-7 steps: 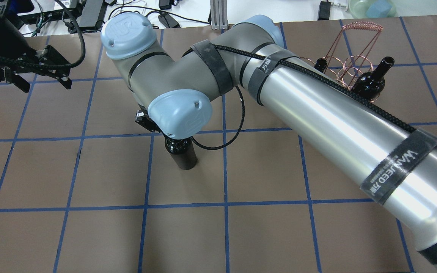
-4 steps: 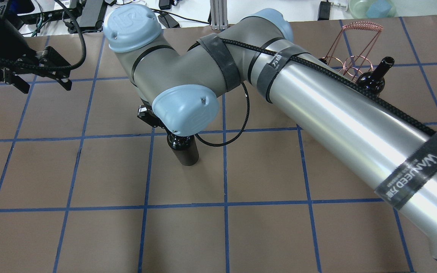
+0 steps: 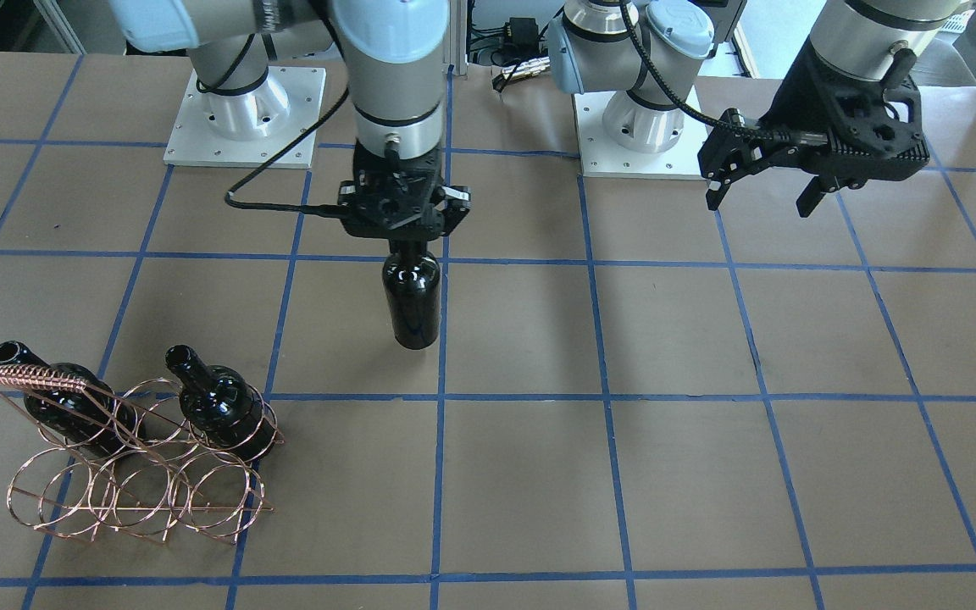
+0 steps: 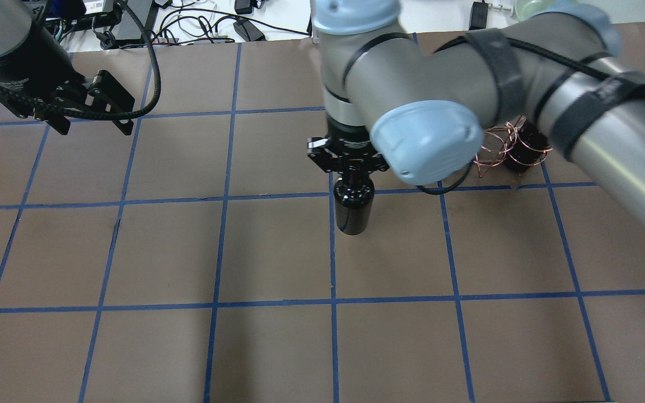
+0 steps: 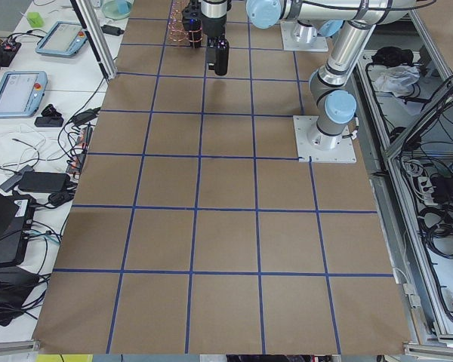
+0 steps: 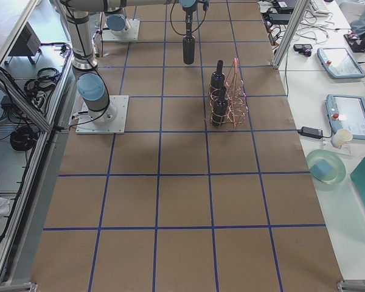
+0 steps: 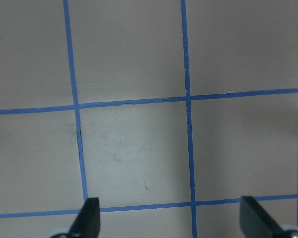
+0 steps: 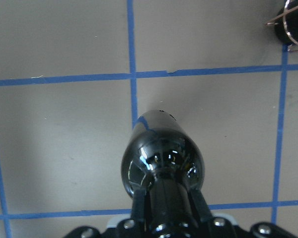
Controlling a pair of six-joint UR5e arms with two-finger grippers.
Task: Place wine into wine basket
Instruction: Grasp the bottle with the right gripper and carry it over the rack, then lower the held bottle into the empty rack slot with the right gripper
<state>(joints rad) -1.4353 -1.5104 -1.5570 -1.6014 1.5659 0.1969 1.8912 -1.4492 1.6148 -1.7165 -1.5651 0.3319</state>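
Note:
My right gripper (image 3: 404,240) is shut on the neck of a glossy black wine bottle (image 3: 411,296). The bottle hangs upright under it, over the mid table. It also shows in the overhead view (image 4: 353,210) and the right wrist view (image 8: 161,158). The copper wire wine basket (image 3: 141,487) stands at the table's right end. Two look-alike bottles (image 3: 56,402) (image 3: 219,408) lie in it, necks up. In the overhead view my right arm hides most of the basket (image 4: 499,148). My left gripper (image 3: 763,191) is open and empty, above the table's left side (image 4: 90,124).
The brown table (image 4: 277,347) carries a blue tape grid. The arms' base plates (image 3: 242,119) sit at the robot's edge. Cables and devices (image 4: 188,22) lie beyond the table's far edge. Tablets and a bowl (image 6: 328,167) rest on a side bench.
My right arm has carried the bottle to the right in the overhead view, toward the basket. My left gripper has shifted slightly right and stays open.

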